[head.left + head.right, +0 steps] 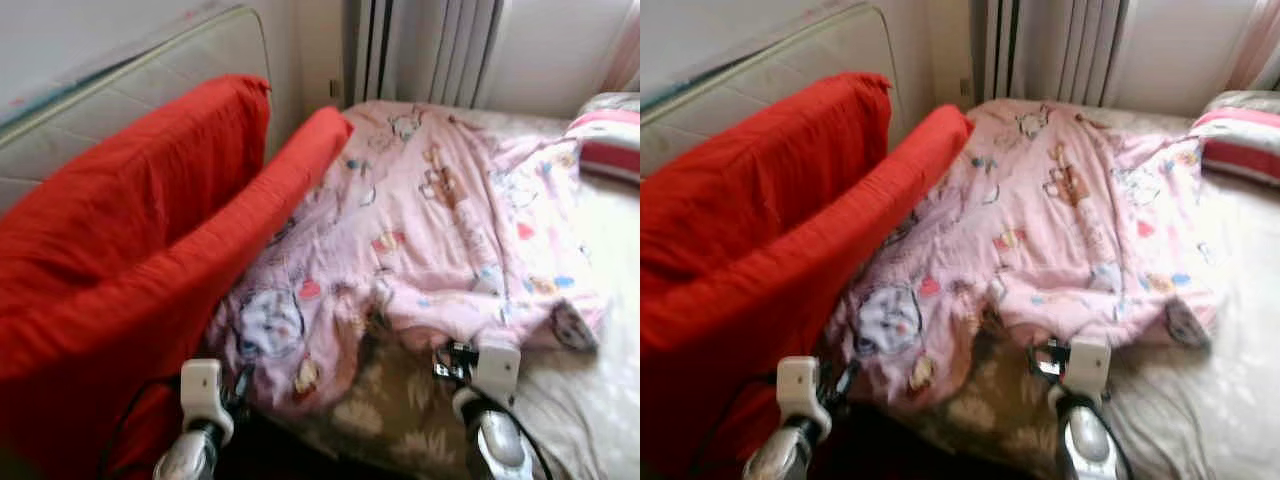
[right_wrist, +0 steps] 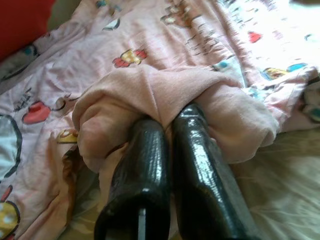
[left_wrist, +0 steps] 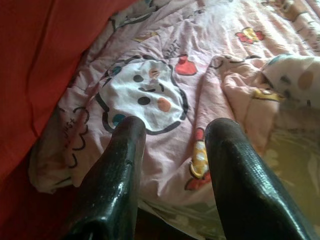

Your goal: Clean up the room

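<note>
— Pincers first: what is the right pincer (image 2: 167, 122) doing?
— Clamped tight on a bunched fold of the pink blanket (image 1: 440, 220), near the bed's (image 1: 590, 400) front edge.
— And the left pincer (image 3: 175, 137)?
— Fingers spread apart, hovering just over the blanket's corner with the white cartoon face, beside the red cushion (image 1: 130, 250).
— Farther out?
— Possibly a striped pillow (image 1: 610, 135) at the far right corner; it's blurry.

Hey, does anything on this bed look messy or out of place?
Yes. The pink blanket lies crumpled and skewed across the bed, its near edge bunched where the right end effector pinches a fold. The left end effector hovers open above it.
</note>
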You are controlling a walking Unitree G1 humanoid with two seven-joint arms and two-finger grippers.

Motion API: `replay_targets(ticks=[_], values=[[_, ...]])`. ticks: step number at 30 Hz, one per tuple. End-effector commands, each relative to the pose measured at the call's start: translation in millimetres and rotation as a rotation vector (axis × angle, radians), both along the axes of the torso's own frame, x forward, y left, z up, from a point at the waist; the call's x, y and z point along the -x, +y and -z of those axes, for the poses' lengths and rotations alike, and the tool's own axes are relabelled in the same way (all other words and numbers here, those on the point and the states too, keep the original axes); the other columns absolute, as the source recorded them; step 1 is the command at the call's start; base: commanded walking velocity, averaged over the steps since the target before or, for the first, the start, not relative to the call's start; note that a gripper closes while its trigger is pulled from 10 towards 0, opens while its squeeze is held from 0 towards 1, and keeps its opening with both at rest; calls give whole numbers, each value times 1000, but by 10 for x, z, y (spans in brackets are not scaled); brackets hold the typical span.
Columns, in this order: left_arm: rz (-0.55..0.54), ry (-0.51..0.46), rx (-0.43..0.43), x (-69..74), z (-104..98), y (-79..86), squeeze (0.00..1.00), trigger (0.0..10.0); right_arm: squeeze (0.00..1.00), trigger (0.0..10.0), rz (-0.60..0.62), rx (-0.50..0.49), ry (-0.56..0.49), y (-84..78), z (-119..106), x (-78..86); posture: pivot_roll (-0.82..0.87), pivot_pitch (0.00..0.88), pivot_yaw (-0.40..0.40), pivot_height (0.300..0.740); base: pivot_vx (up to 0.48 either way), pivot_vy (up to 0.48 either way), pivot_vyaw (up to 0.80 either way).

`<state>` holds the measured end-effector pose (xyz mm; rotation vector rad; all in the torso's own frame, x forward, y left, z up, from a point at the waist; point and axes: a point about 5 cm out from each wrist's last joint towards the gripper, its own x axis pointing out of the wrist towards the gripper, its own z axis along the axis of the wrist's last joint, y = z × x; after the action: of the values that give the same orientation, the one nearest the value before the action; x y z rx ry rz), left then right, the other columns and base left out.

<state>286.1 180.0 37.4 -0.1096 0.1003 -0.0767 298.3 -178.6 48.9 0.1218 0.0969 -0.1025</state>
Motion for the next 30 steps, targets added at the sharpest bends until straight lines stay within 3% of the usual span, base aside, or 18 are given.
replay_targets(ticks=[1, 21, 30], values=[[-2, 21, -6, 34, 45, 18, 0, 10000, 0, 10000, 9, -3, -17, -14, -29, -7, -5, 199, 12, 740, 0, 0, 0], [6, 22, -15, 35, 48, 14, 0, 10000, 0, 10000, 12, -5, -19, -6, -27, -9, -1, 195, 12, 740, 0, 0, 0], [7, 19, -14, 27, 42, 7, 0, 10000, 0, 10000, 12, -4, -21, -8, -31, -12, -1, 193, 12, 740, 0, -341, 0]])
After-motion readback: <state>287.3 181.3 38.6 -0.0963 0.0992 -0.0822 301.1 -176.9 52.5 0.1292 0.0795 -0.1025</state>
